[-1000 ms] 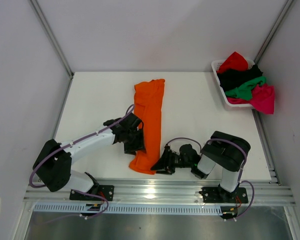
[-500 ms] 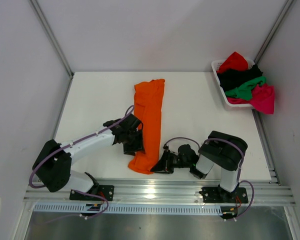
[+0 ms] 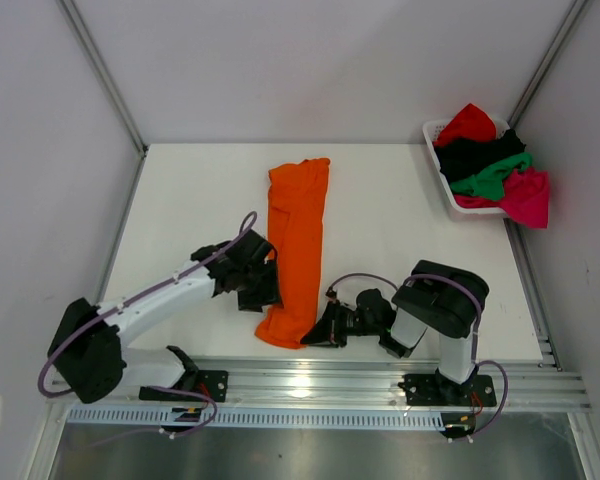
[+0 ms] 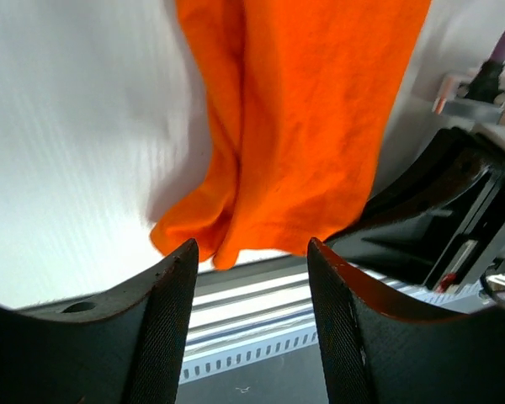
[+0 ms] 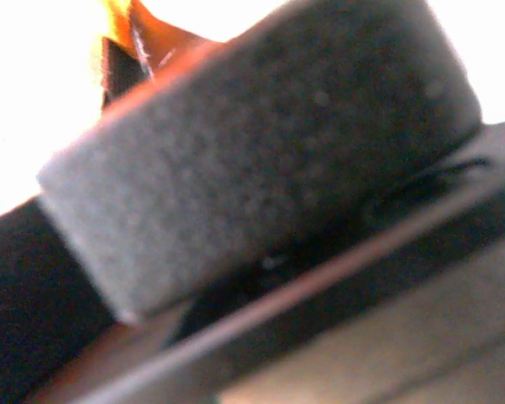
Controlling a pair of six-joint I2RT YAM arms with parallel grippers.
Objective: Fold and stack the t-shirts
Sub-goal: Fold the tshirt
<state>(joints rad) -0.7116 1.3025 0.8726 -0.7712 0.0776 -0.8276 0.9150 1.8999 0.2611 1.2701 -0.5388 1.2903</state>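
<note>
Leftward, off the orange t-shirt, the left gripper has been drawn, its fingers apart and empty; the right gripper has been edged onto the shirt's near corner, though whether its fingers are clamped cannot be told; the shirt is laid lengthwise on the table, judged only narrowed; the other t-shirts are left heaped in the basket; nothing is stacked.

The overhead view was bright and evenly lit from above, with white glare on the ribbed silver metal rail and only faint, soft shadows. In the left wrist view the white tabletop was washed out, the bright orange cloth t-shirt sharp. The right wrist view was badly blurred: 1 grey foam pad filled it, against blown-out white
</note>
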